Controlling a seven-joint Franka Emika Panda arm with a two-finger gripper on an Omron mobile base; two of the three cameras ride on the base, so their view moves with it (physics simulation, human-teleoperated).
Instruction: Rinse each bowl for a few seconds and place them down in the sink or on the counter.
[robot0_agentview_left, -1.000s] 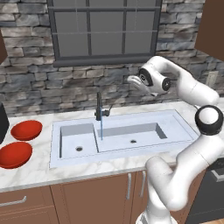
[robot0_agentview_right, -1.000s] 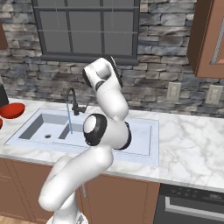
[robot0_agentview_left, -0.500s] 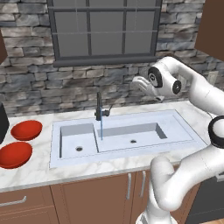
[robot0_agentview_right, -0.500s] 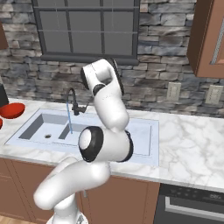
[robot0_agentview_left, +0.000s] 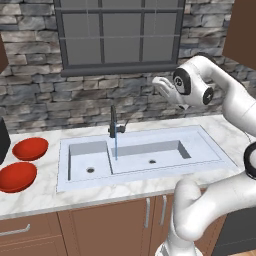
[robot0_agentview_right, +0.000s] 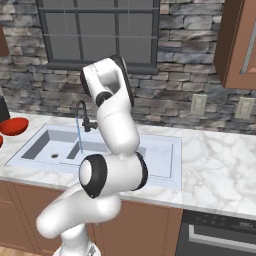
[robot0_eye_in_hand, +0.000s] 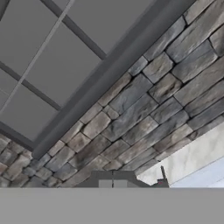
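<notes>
Two glossy red bowls, one (robot0_agentview_left: 30, 148) behind the other (robot0_agentview_left: 17, 176), rest on the white marble counter (robot0_agentview_left: 40, 192) left of the sink (robot0_agentview_left: 200, 145). One bowl (robot0_agentview_right: 12, 126) shows at the left edge of the right base view. My gripper (robot0_agentview_left: 156, 81) hangs high above the wide basin, right of the faucet (robot0_agentview_left: 114, 125), pointing at the stone wall under the window. Its fingertips (robot0_eye_in_hand: 113, 176) are shut together with nothing between them. A thin stream of water (robot0_agentview_left: 116, 147) runs from the faucet into the sink.
A stone wall (robot0_agentview_left: 75, 100) and a dark-framed window (robot0_agentview_left: 120, 35) rise behind the sink. Wooden cabinets (robot0_agentview_left: 100, 225) stand under the counter. A dark appliance (robot0_agentview_left: 2, 140) stands at the far left behind the bowls. More counter (robot0_agentview_right: 220, 165) stretches to the right of the sink.
The arm's elbow has swung out to the right and the hand has turned a little, staying high over the sink. The bowls lie as before and the water keeps running.
</notes>
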